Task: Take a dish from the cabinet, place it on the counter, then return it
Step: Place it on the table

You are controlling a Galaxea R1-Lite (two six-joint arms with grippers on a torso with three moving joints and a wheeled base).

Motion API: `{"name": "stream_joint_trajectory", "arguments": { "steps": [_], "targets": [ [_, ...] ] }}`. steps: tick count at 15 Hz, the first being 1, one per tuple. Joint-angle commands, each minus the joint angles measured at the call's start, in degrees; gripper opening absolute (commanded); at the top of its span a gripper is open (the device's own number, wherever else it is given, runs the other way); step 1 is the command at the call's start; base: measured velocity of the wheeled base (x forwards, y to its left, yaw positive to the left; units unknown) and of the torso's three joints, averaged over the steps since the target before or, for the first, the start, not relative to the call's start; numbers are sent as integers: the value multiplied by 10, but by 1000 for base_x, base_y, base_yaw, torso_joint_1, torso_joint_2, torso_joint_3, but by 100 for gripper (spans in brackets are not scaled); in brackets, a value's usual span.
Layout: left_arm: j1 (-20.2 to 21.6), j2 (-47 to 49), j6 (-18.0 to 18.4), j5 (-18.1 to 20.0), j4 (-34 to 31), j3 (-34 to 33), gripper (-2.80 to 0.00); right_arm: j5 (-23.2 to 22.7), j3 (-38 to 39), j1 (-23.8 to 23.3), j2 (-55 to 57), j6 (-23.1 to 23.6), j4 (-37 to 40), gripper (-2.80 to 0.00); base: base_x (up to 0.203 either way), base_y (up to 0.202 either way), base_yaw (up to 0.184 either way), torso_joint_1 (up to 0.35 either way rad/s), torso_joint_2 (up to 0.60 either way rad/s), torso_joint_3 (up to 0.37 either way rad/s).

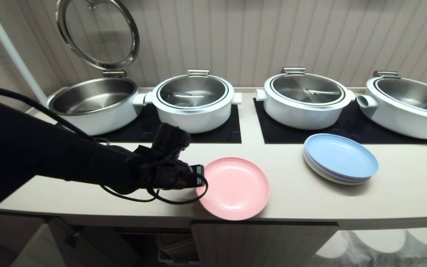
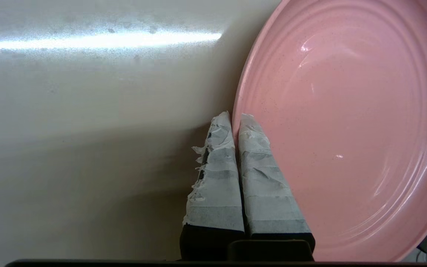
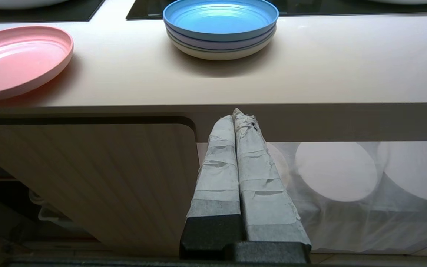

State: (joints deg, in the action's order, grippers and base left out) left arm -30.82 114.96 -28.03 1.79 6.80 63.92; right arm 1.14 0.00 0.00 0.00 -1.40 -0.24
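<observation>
Dish (image 1: 235, 188) flat on worktop (image 1: 402, 193) near its front edge, rim pinched between left tool (image 1: 198, 175) fingers, one under, one inside. Right tool (image 3: 237, 115) closed empty, below the worktop edge.

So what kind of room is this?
Probably a kitchen or buffet counter: white pots with glass lids sit on black cooktops, and a pink plate and blue plates lie on the counter.

Even soft light, a glare streak on the counter (image 2: 98, 39) toward eleven o'clock, soft shadows under plates, all sharp
</observation>
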Motion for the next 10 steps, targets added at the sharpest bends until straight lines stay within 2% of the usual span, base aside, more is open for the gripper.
{"name": "stream_joint_trajectory", "arguments": {
  "steps": [1,10],
  "targets": [
    [0,19,-2,-5,1,15,-280,0,0,0,0,0,0,-280,0,0,0,0,0,0],
    [3,48,-5,-11,1,50,-280,0,0,-1,0,0,0,-280,0,0,0,0,0,0]
  ]
}}
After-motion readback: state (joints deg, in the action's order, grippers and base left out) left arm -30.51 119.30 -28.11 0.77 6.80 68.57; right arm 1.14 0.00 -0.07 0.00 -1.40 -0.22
